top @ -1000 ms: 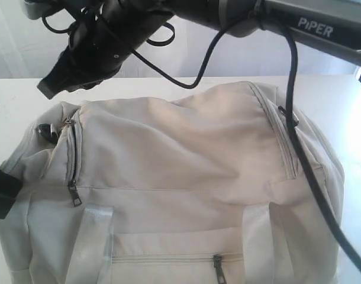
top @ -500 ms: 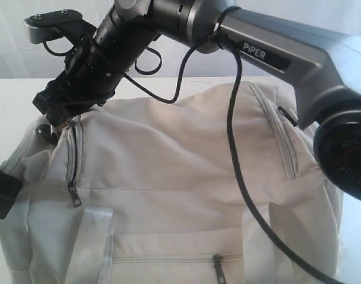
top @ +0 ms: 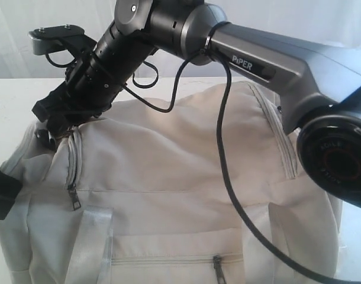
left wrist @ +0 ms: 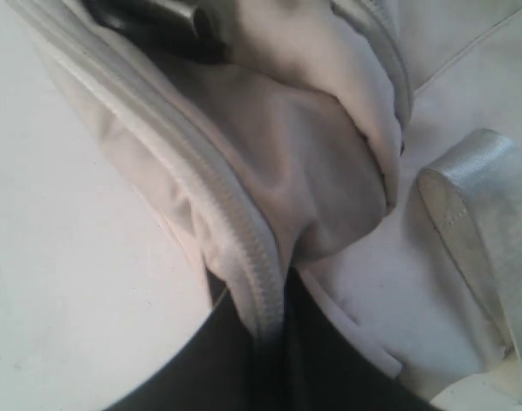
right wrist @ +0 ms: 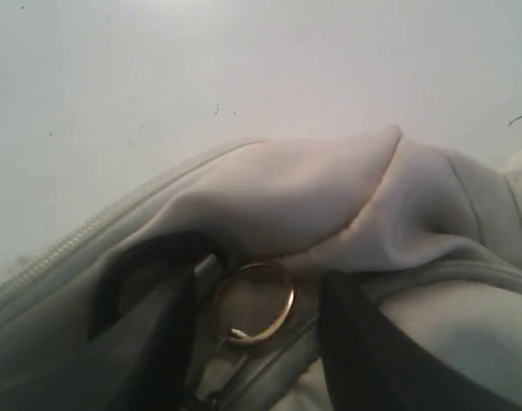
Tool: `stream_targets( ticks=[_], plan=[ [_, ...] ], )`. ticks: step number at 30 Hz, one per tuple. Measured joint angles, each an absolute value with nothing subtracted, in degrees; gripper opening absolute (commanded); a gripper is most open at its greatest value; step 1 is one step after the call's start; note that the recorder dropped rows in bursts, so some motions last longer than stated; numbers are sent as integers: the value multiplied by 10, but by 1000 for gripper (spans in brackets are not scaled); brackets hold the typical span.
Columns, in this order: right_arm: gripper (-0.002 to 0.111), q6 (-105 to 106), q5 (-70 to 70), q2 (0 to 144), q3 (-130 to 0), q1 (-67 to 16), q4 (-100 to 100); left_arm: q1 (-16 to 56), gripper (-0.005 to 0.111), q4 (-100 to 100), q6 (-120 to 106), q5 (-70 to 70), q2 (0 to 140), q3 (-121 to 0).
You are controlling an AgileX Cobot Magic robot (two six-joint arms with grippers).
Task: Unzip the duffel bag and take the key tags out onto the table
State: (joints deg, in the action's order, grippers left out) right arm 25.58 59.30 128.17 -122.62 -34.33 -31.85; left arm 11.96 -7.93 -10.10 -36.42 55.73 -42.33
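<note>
Right hand (top: 53,121) lowered onto duffel bag (top: 180,171) corner, spread; left hand (left wrist: 269,360) clamps its edge.

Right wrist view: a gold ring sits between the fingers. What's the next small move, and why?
Probably close the right gripper on the gold ring: it lies between the spread fingers, not yet pinched, at the end of the duffel bag, while the left gripper clamps the bag's zipper seam as a brace.
</note>
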Motion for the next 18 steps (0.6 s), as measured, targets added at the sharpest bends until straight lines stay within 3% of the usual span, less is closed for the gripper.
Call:
stream_targets(
  ticks=[5, 13, 18],
  plan=[
    [39, 256, 608, 1289, -1226, -343, -321, 120, 0, -79, -101, -365, 557, -423],
    [0, 256, 600, 1291, -1226, -343, -350, 120, 0, -79, -101, -367, 557, -423],
    [0, 256, 589, 1291, -1226, -343, -355, 120, 0, -79, -101, -367, 557, -423]
  ],
)
